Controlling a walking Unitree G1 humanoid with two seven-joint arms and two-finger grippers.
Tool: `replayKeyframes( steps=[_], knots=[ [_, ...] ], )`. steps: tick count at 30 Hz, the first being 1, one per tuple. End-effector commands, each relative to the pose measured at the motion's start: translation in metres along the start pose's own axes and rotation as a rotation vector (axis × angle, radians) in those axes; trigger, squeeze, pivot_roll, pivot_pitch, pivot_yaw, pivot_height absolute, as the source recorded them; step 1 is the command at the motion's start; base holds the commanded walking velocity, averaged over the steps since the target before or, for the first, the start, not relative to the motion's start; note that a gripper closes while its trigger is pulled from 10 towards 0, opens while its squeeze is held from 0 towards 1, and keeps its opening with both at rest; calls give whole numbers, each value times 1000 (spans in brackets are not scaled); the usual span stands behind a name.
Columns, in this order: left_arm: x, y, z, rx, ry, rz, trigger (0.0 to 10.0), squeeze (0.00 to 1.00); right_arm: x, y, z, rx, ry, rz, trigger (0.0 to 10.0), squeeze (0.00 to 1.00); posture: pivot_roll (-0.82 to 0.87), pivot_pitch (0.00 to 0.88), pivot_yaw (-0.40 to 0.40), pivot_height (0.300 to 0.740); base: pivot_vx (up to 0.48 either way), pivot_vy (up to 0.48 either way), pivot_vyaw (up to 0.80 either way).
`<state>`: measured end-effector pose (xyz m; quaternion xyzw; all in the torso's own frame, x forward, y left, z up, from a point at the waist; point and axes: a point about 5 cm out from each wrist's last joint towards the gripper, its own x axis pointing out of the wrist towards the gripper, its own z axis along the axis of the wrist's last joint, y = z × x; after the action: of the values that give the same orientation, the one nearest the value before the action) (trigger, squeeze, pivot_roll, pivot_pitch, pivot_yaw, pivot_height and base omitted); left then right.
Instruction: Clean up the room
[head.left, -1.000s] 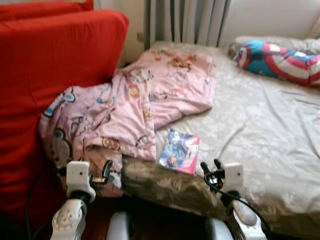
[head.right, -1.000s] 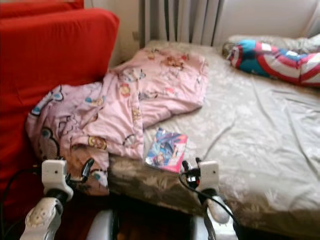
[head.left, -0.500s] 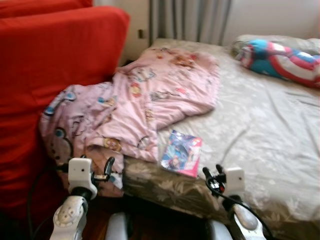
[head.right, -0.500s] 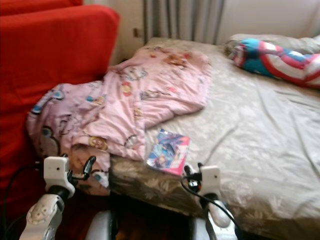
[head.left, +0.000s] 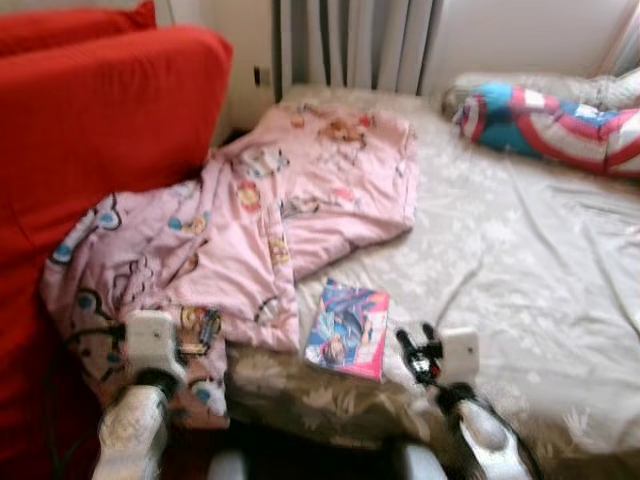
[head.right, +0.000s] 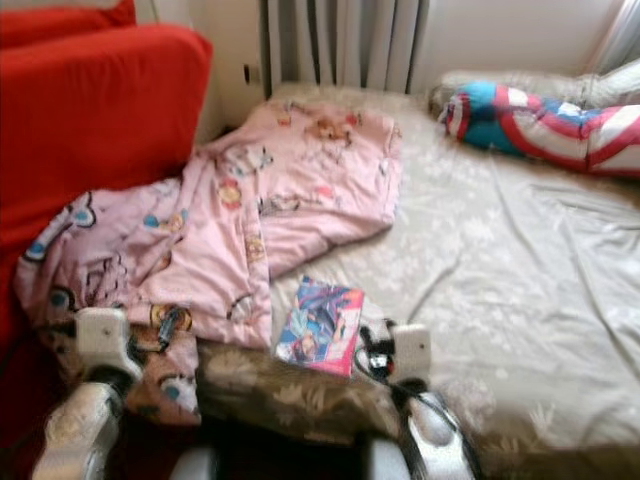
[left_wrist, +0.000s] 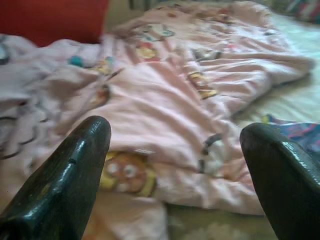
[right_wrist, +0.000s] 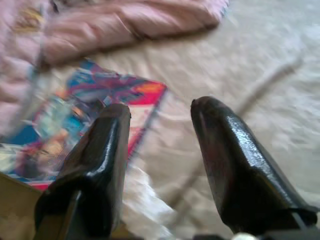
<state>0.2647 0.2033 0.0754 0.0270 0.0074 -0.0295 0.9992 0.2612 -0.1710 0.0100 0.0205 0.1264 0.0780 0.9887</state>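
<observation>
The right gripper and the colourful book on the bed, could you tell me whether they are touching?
Apart. In the left eye view, a strip of bedsheet shows between the right gripper and the book, and the right wrist view shows the open gripper empty.

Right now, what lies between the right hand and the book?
Only bare sheet: in the left eye view the right hand sits just beside the book, and the right wrist view shows nothing between them.

Both eye views look forward and down from head height over the bed (head.left: 520, 260); each wrist camera sits low and close, sighting along its fingers, sharing the pink blanket (left_wrist: 165, 90) and the book (right_wrist: 75, 130)
</observation>
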Motion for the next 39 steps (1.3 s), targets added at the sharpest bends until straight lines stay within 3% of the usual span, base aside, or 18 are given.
replayKeyframes(
  steps=[1, 6, 9, 10, 11, 14, 18, 24, 25, 32, 39],
  knots=[
    [-4, 13, 0, 16, 14, 38, 10000, 0, 6, 14, -2, -14, 28, 40, 10000, 0, 37, 31, -36, 576, 296, 0, 0],
    [0, 10, 3, 8, 6, 27, 10000, 0, 13, 14, -5, -27, 68, 48, 10000, 0, 38, 54, -28, 576, 59, 0, 0],
    [1, 7, 6, -8, -2, 16, 10000, 0, 18, 15, -9, 14, 128, 78, 10000, 0, 48, 72, -32, 576, 0, 0, 0],
    [1, 5, 6, -11, -5, 11, 10000, 0, 18, 15, -11, 3, 152, 87, 10000, 569, 57, 76, -38, 576, 0, 0, 0],
    [3, 3, 8, -14, -12, 3, 10000, 0, 20, 15, -13, -52, 191, 104, 10000, 1000, 78, 88, -51, 576, 0, 0, 0],
    [6, 1, 10, -18, -19, 3, 10000, 0, 25, 8, -15, -116, 257, 70, 10000, 1000, 95, 104, -59, 576, 0, 0, 0],
    [5, 0, 13, -19, -28, -3, 10000, 0, 33, 9, -4, -103, 236, 71, 10000, 1000, 108, 122, -61, 576, 0, 0, 0],
    [-9, 0, 9, -30, -12, 14, 10000, 0, 45, 6, 9, -165, 262, 57, 10000, 965, 128, 127, -72, 576, 0, 0, 0],
    [-9, 0, 8, -31, -10, 17, 10000, 0, 46, 7, 10, -170, 262, 67, 10000, 8, 128, 126, -73, 576, 0, 0, 0],
    [-9, 1, 8, -29, -4, 20, 10000, 0, 46, 2, 6, -250, 348, 70, 10000, 0, 138, 118, -75, 576, 0, 0, 0],
    [-10, 3, 7, -21, 9, 13, 10000, 0, 44, -3, 3, -257, 396, 54, 10000, 0, 132, 96, -59, 576, 0, 0, 0]
  ],
)
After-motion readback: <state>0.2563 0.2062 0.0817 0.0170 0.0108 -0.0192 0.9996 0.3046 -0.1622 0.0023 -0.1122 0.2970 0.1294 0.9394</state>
